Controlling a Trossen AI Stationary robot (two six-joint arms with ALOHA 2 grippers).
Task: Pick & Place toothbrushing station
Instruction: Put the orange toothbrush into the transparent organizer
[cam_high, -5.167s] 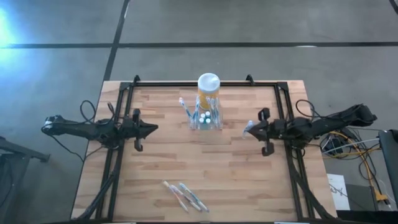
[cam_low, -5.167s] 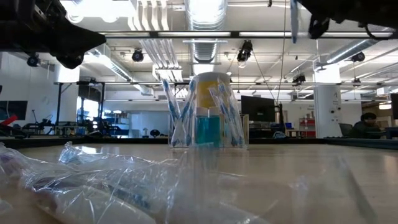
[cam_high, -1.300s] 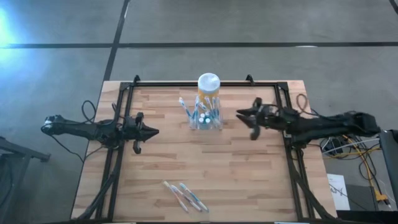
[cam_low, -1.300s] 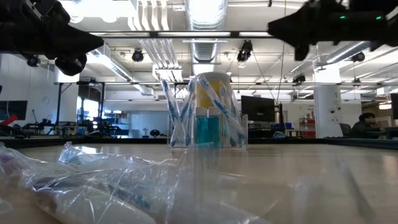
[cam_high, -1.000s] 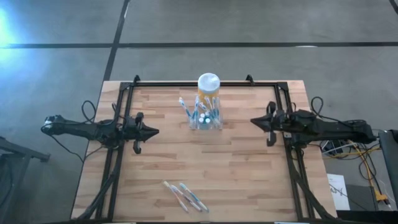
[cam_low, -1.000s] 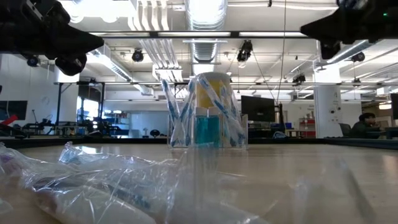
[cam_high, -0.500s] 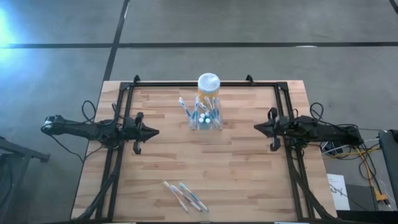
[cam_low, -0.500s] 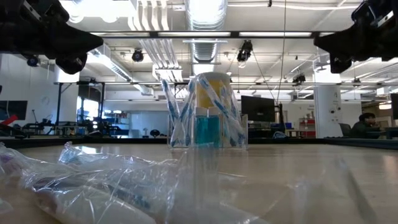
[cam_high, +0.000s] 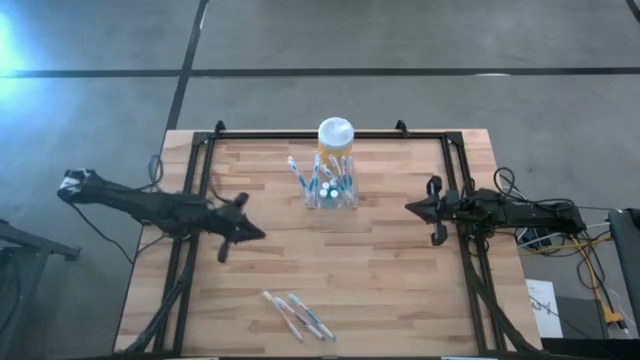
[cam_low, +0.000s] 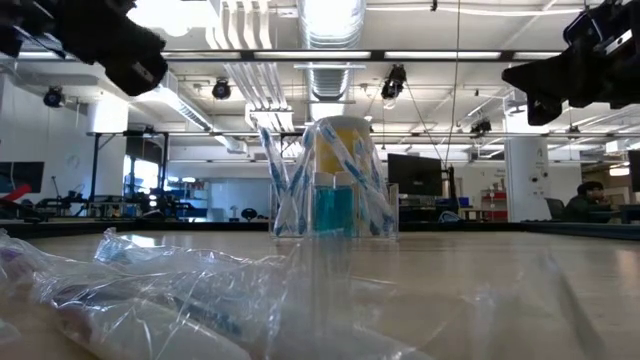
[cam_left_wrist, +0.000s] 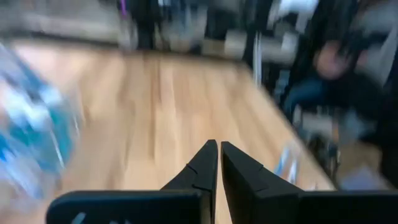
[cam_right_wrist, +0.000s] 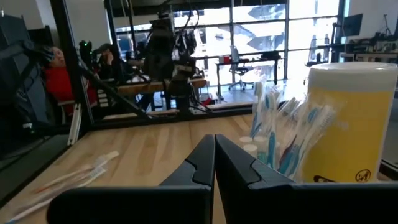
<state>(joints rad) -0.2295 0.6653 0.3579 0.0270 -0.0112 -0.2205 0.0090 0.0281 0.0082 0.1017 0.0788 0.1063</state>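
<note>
Left gripper (cam_high: 252, 233), seemingly empty, has swung toward the wrapped toothbrushes (cam_high: 298, 315).

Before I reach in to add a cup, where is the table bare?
Bare wood lies between the toothbrushing station and the wrapped toothbrushes, and along the table's right side. Crowded: the yellow jar right behind the station.

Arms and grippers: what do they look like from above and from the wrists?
Both arms are dark, slim and jointed, with black cables looped along them. The left gripper and right gripper each end in two black, tapering, pointed fingers.
</note>
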